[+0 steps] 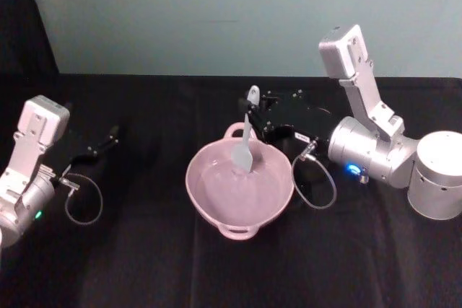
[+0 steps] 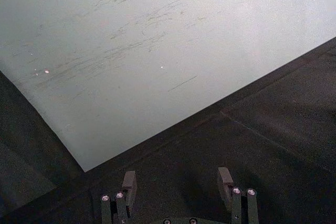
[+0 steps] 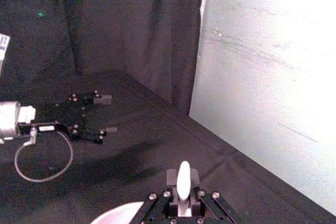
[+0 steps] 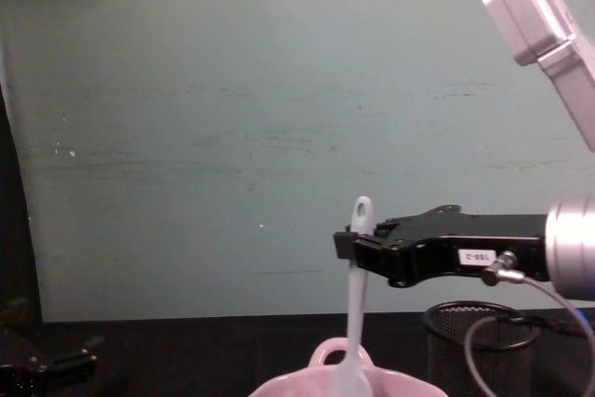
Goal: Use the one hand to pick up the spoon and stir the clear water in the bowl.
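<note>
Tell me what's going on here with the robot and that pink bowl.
The right gripper is clamped on the white spoon near the top of its handle. It holds the spoon upright, with the head down inside the pink bowl, so it is placed for stirring. The left gripper lies open and idle on the black table, off to the left and away from the bowl.
</note>
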{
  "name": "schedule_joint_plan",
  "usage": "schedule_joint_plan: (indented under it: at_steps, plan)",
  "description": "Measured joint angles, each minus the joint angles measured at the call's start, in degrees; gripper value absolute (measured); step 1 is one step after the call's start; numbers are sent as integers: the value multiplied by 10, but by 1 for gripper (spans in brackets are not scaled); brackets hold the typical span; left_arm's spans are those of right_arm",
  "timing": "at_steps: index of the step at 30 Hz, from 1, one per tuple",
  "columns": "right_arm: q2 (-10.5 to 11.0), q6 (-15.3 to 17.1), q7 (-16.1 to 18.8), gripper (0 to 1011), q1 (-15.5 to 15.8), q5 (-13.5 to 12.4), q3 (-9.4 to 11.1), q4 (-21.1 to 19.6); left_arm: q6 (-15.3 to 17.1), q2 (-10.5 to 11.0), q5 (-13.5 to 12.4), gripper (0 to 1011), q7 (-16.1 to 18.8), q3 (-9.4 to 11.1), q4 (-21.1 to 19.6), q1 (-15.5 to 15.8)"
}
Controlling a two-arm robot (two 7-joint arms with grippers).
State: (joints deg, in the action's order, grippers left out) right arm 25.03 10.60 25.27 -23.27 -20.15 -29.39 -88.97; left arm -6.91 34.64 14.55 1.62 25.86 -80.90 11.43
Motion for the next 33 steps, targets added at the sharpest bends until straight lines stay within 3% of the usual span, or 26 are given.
schedule_joint_plan:
  at_steps: [10,18,25,33]
  plan:
    - [34,22,6,121,28,8,13,-45,0,0,0,1011,0,0,0,0]
    - [57,40,25,121,55,-5,17,-92,0,0,0,1011,0,0,0,0]
    - [59,47,36,121,58,-18,8,-109,0,0,0,1011,0,0,0,0]
    - [44,51,40,120,38,-21,-16,-98,0,0,0,1011,0,0,0,0]
